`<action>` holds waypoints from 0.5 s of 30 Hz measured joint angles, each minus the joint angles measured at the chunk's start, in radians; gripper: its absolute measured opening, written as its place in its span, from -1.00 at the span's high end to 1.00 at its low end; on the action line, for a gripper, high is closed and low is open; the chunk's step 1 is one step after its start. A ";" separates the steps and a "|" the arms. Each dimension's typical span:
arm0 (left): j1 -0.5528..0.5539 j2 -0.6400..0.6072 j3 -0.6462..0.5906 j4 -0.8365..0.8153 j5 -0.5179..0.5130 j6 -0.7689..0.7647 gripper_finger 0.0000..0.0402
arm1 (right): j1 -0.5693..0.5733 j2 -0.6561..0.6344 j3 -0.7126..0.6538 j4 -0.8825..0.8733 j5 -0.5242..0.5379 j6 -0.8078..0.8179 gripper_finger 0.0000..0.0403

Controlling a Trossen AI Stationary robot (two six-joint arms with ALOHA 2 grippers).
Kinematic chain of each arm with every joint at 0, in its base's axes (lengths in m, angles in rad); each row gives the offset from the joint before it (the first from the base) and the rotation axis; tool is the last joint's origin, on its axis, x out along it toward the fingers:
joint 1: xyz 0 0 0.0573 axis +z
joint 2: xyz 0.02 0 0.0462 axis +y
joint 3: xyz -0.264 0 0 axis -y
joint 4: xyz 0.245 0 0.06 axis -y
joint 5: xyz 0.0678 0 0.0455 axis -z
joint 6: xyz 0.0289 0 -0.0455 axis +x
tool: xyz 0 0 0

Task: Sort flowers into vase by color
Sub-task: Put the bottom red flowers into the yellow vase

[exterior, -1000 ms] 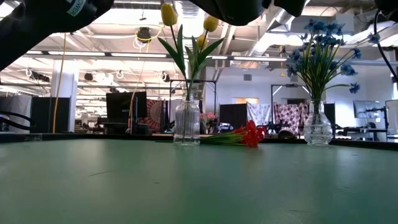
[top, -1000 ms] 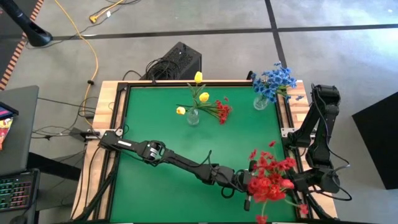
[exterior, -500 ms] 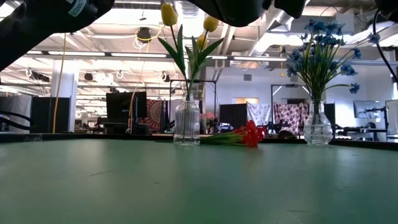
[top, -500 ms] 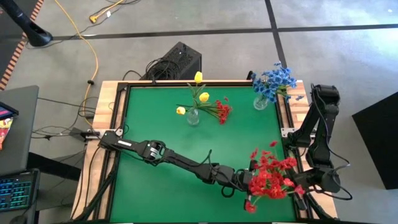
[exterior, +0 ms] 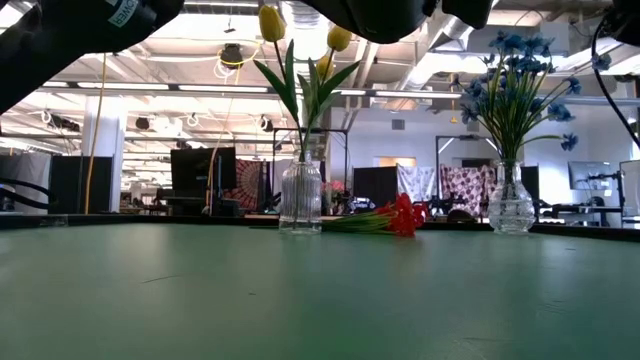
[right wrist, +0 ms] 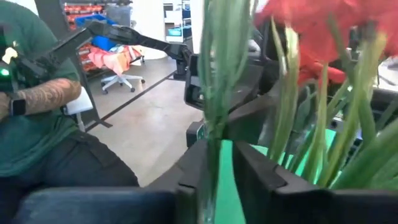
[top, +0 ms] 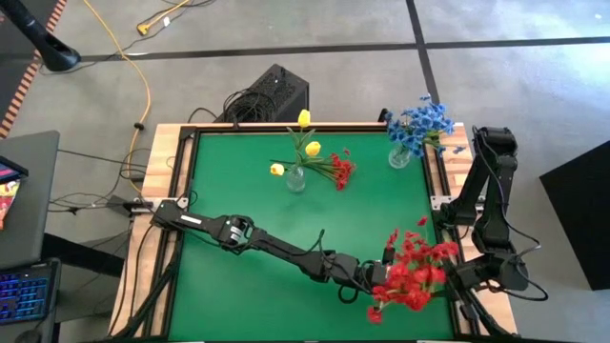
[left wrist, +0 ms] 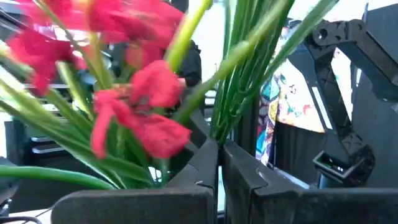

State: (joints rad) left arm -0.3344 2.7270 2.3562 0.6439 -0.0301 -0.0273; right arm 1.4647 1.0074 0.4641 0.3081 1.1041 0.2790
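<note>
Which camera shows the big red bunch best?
The high view: the whole red bunch shows between both arms near the table's front right corner. The wrist views catch only close stems and blooms; the low view misses it.

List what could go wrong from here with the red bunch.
The red bunch is held by thin stems in the shut left gripper, with the right gripper close by, at the table's near right corner; a slip could drop it overboard. Only two vases show, the tulip vase and the blue-flower vase; reds could get mixed in.
</note>
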 joint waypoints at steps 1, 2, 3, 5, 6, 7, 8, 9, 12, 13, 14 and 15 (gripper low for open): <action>0.000 0.000 0.000 -0.003 0.000 0.000 1.00 | 0.000 -0.004 0.000 -0.010 0.000 0.019 0.46; 0.000 0.000 0.000 -0.004 0.000 -0.001 1.00 | 0.000 -0.008 0.000 -0.026 0.000 0.042 0.39; 0.000 0.000 0.000 -0.006 0.000 -0.001 1.00 | 0.000 -0.011 0.000 -0.044 0.000 0.066 0.32; 0.000 0.001 0.000 -0.006 0.000 0.000 1.00 | 0.000 -0.016 0.000 -0.082 0.000 0.110 0.16; 0.000 0.001 -0.001 -0.006 0.000 0.004 1.00 | -0.001 -0.017 0.000 -0.095 0.000 0.126 0.08; 0.000 0.001 -0.001 -0.006 0.000 0.006 1.00 | 0.000 -0.017 0.000 -0.106 -0.002 0.136 0.00; 0.000 0.001 -0.001 -0.006 0.000 0.007 1.00 | 0.003 -0.017 0.000 -0.111 -0.006 0.137 -0.08; 0.000 0.001 -0.001 -0.006 0.000 0.006 1.00 | 0.006 -0.017 0.000 -0.112 -0.021 0.139 -0.15; 0.000 0.001 -0.001 -0.010 0.000 0.006 1.00 | 0.025 -0.023 0.000 -0.112 -0.058 0.141 -0.28; 0.000 0.001 -0.001 -0.010 0.000 0.006 1.00 | 0.034 -0.030 0.000 -0.110 -0.066 0.144 -0.30; 0.000 0.001 -0.001 -0.010 0.000 0.005 1.00 | 0.042 -0.037 0.000 -0.111 -0.072 0.156 -0.31; 0.000 0.001 -0.001 -0.010 0.000 0.005 1.00 | 0.051 -0.044 0.000 -0.116 -0.078 0.169 -0.31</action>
State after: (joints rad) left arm -0.3347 2.7277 2.3554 0.6342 -0.0303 -0.0222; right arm 1.5152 0.9633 0.4644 0.1921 1.0264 0.4482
